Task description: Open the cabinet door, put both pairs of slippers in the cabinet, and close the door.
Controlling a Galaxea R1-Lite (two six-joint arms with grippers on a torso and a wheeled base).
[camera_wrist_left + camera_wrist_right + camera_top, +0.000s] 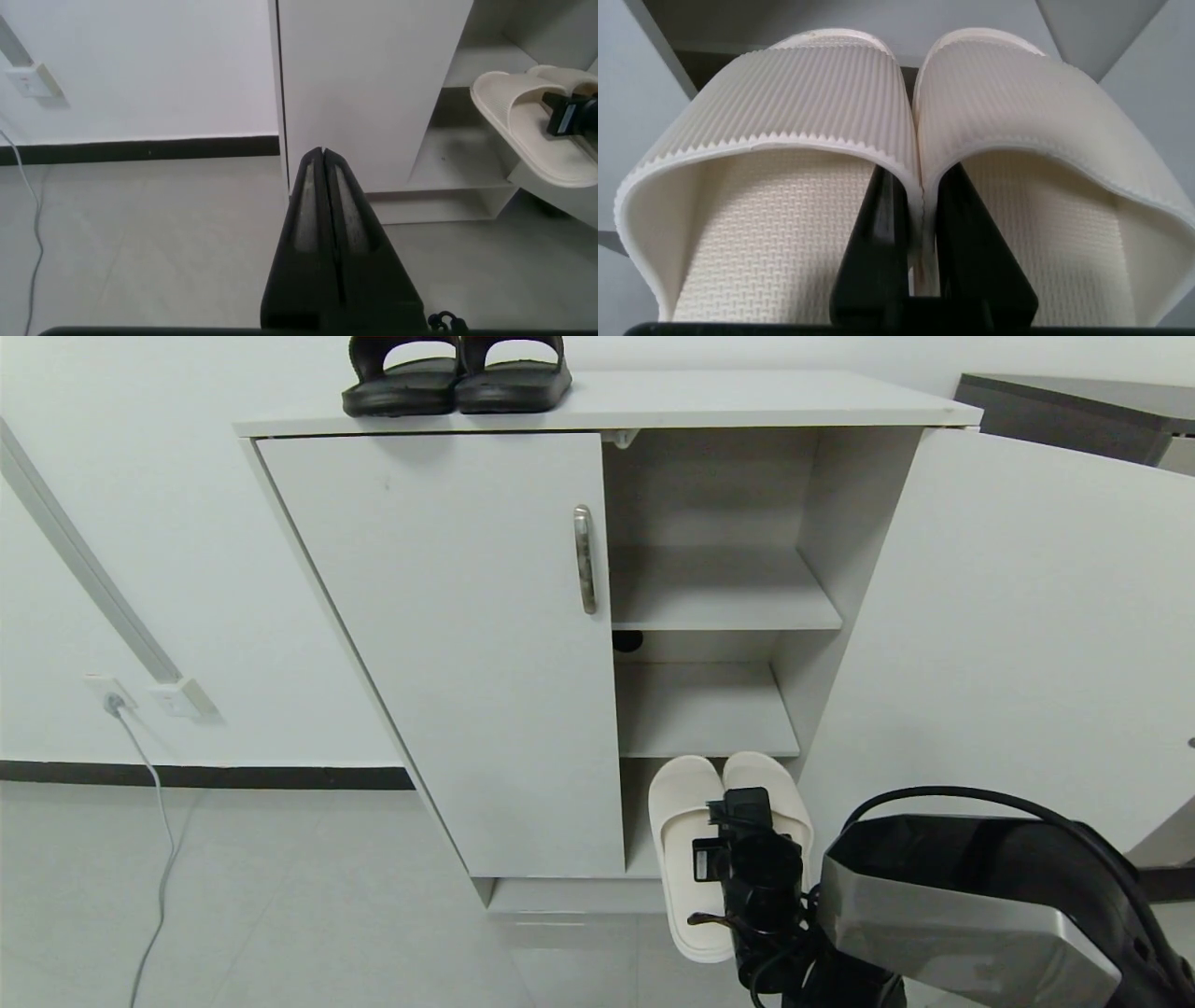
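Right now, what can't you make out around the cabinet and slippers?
Black slippers: far ends cut off by the head view's top edge.
Left door: shut, hiding what's behind it.
Bottom shelf: head view, covered by white slippers and right gripper.
Dark spot under the upper shelf: too small to identify.

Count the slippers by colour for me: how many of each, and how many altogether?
white slippers: 2
black slippers: 2
Total: 4
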